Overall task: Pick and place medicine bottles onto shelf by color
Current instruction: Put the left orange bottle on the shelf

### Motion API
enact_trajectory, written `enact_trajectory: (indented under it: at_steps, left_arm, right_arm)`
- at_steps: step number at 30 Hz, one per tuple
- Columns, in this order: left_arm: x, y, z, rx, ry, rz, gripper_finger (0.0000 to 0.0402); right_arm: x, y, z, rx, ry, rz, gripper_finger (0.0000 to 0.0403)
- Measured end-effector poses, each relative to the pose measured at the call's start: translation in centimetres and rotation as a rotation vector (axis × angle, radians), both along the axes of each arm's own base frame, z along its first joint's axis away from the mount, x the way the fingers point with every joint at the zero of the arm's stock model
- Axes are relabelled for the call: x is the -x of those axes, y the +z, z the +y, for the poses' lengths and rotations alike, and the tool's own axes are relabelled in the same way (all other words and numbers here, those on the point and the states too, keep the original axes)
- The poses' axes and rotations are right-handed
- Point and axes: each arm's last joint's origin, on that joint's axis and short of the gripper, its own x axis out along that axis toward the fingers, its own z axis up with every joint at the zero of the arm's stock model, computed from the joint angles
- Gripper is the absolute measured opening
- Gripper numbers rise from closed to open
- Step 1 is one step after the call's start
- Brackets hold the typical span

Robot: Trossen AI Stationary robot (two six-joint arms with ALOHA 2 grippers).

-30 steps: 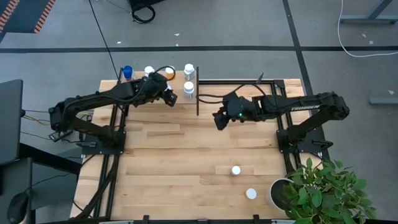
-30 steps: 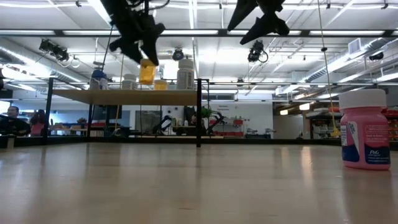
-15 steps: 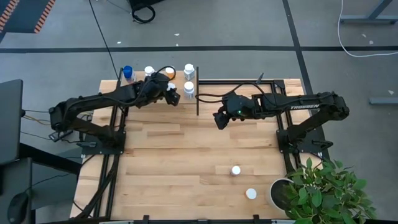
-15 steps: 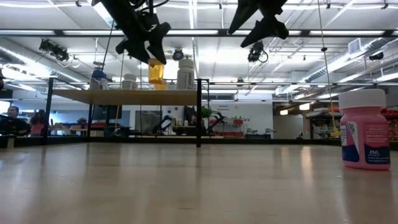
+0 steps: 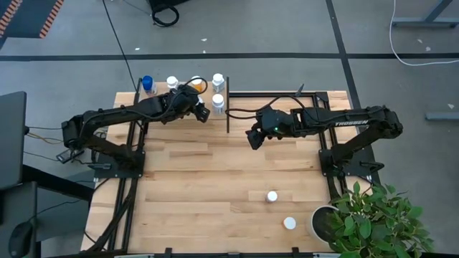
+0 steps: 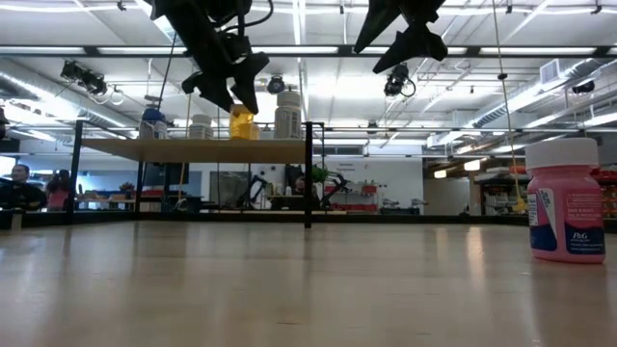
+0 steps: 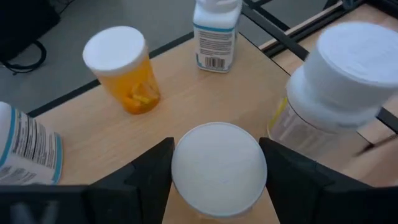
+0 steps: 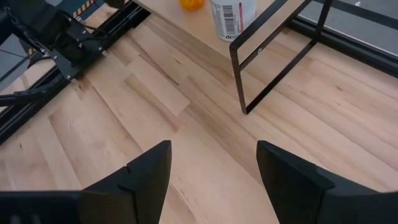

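White cap (image 7: 218,167) between left pincer (image 7: 217,171) fingers (orange body (image 6: 241,123) only low view).

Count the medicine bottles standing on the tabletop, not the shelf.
2. One bottle stands right of centre; the other bottle stands nearer the plant. None seem hidden.

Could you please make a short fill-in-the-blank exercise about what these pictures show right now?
1. The left end effector holds an orange bottle with a ____ cap over the shelf.
2. The right end effector holds ____.
3. At the shelf's left end stands a bottle with a ____ cap.
4. In the high view, ____ bottles stand on the tabletop, near the plant.

Missing words: white; nothing; blue; two
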Motion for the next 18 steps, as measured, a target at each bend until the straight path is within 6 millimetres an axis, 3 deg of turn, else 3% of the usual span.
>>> enact_trajectory:
  at_steps: [18]
  left_arm:
    - [0.40, -0.19, 0.74, 0.038, 0.073, -0.032, 0.0243]
  right_arm:
    - [0.02, -0.03, 0.01, -0.001, 0.005, 0.004, 0.0243]
